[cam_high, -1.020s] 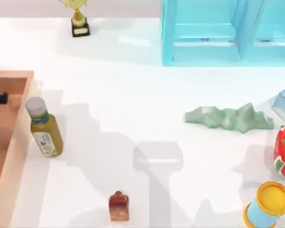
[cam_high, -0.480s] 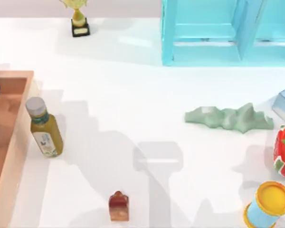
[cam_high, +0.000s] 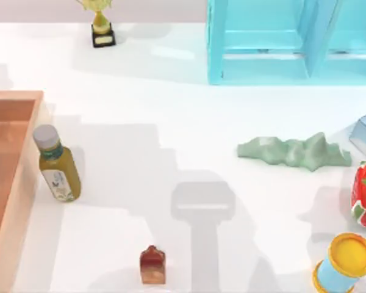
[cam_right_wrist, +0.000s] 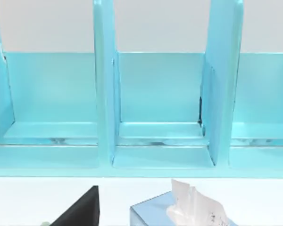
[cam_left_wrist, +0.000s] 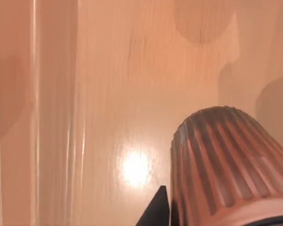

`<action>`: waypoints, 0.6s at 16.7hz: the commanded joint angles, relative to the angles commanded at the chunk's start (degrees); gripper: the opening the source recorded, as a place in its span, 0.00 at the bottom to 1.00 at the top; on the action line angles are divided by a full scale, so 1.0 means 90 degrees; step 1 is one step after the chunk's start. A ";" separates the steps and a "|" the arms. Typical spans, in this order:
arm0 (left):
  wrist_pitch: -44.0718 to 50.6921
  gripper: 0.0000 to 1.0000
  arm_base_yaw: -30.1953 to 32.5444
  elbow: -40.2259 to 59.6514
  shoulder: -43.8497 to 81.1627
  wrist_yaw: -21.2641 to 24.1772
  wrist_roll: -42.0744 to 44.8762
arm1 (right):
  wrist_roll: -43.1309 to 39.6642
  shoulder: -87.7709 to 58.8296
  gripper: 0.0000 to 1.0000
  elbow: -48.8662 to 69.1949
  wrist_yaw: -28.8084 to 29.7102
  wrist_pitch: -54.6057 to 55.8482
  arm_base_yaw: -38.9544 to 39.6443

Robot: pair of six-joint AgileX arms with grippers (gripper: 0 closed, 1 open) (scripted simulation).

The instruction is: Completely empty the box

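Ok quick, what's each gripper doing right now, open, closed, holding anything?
Left gripper: over the box floor beside a ribbed cap; state cannot be told.
Right gripper: facing the blue shelf; cannot be told.

Light falls bright and even from above on the table point(cam_high: 140, 91), which is white almost to washing out. Soft grey shadows lie across its middle – a broad stepped patch with a darker T-shaped one inside it. The bottle point(cam_high: 58, 165) throws a faint shadow toward the table's right.

On the left wrist view, a round white glare spot sits on the box point(cam_left_wrist: 108, 94) floor just beside the left gripper point(cam_left_wrist: 155, 212); pale streaks run along the wall farther off, and dim rounded shadows lie beyond the ribbed cap point(cam_left_wrist: 226, 160).

Ahead of the right gripper point(cam_right_wrist: 80, 212), the shelf point(cam_right_wrist: 160, 94) is evenly lit – thin bright reflections line its floor edges.
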State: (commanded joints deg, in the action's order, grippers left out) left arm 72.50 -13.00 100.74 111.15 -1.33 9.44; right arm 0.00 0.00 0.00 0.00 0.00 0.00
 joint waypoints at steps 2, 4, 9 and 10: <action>0.0710 0.00 0.0176 0.0329 -0.0037 0.0050 0.0033 | 0.0000 0.0000 1.00 0.0000 0.0000 0.0000 0.0000; 0.1198 0.00 0.0366 0.0487 -0.0082 0.0105 0.0063 | 0.0000 0.0000 1.00 0.0000 0.0000 0.0000 0.0000; 0.1430 0.00 0.0489 0.0528 -0.0117 0.0141 0.0078 | 0.0000 0.0000 1.00 0.0000 0.0000 0.0000 0.0000; 0.1415 0.00 0.0460 0.0509 -0.0075 0.0133 0.0086 | 0.0000 0.0000 1.00 0.0000 0.0000 0.0000 0.0000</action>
State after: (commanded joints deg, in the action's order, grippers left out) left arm 85.24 -8.86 105.32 110.47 -0.13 10.22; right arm 0.00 0.00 0.00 0.00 0.00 0.00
